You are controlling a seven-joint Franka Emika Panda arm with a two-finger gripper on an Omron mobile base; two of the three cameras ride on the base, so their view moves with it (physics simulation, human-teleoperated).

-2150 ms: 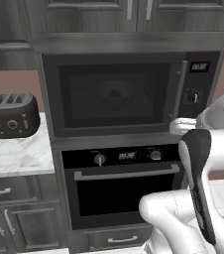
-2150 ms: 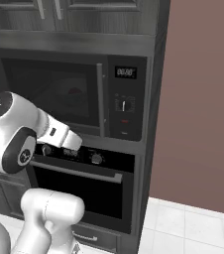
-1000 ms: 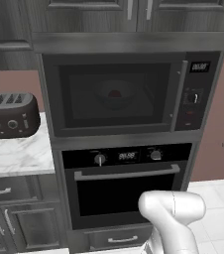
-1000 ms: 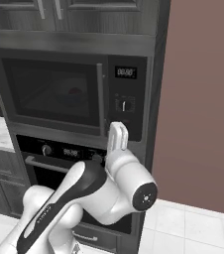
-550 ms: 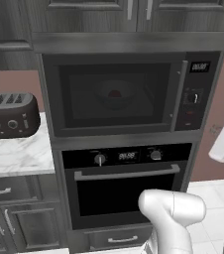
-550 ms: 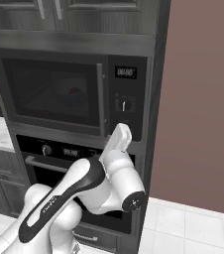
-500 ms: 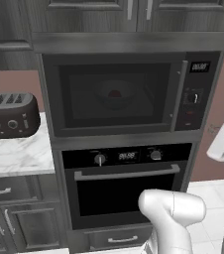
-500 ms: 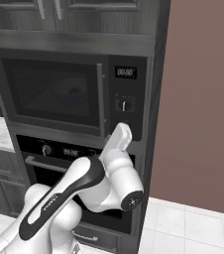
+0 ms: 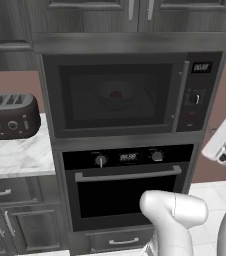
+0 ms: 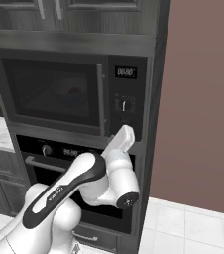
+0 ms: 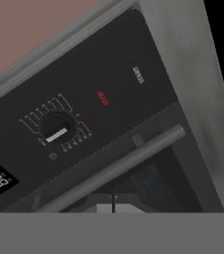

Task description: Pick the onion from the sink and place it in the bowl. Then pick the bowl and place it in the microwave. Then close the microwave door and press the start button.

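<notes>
The microwave has its door shut. Through the tinted glass I make out the bowl with the red onion in it. My gripper is shut with nothing in it and points up at the lower part of the black control panel. In the hand view the fingertips are pressed together at the bottom. Ahead of them on the panel lie the white START label, the red STOP label and a dial. The door's bar handle runs closer to the fingers.
An oven with a long bar handle sits right under the microwave. A dark brown toaster stands on the marble counter to the left. A brown wall and tiled floor lie to the right of the cabinet column.
The fingers have gone from open to shut. The hand has edged in a little toward the control panel. Microwave, door and bowl have not moved.
</notes>
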